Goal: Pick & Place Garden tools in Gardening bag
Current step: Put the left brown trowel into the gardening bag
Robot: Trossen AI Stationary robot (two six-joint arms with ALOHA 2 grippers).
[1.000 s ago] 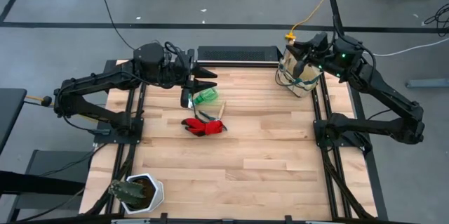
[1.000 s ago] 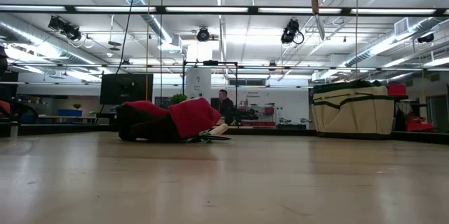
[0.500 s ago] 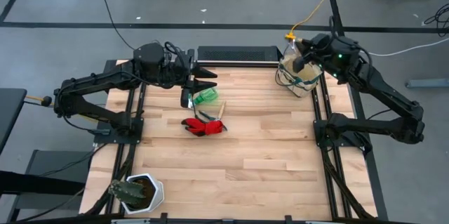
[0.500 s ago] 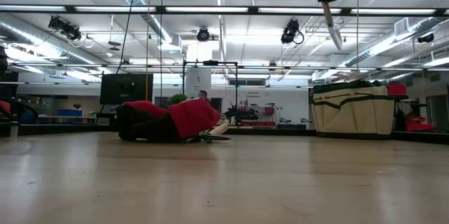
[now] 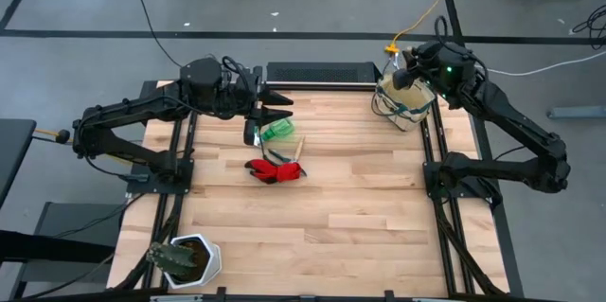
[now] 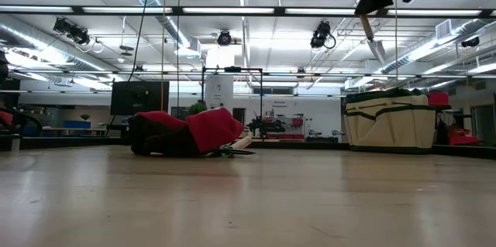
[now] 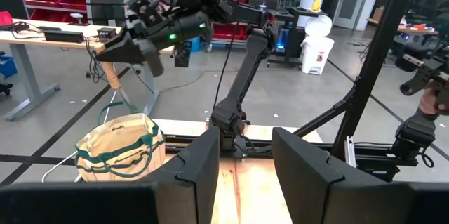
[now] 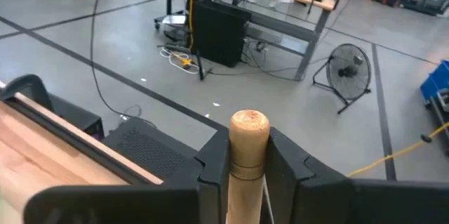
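Note:
My right gripper (image 5: 404, 72) is shut on a wooden-handled hand tool (image 6: 370, 36) high above the beige canvas bag with green trim (image 5: 405, 103), which stands at the table's far right; the bag also shows in the left wrist view (image 7: 119, 150). My left gripper (image 5: 277, 106) is open and empty above the translucent green watering vessel (image 5: 277, 130). The red glove (image 5: 275, 169) lies on the table near it, on slim tools; one wooden handle (image 5: 300, 147) sticks out from under it. My right gripper pinches the tool's wooden handle (image 8: 248, 155) between its two fingers. The handle's rounded end (image 8: 249, 122) sticks out past the fingertips. The tool is lifted clear, slanting down below the gripper, its metal end (image 6: 377, 49) above the bag.
A white pot with a dark plant (image 5: 189, 259) stands at the table's near left corner. A dark flat unit (image 5: 317, 73) lies along the far edge. Bare wood fills the middle and near part of the table.
My right gripper has shifted a little toward the table's far edge above the bag and has turned, still shut on the tool. The tool has tipped from near upright to slanting and stays lifted clear.

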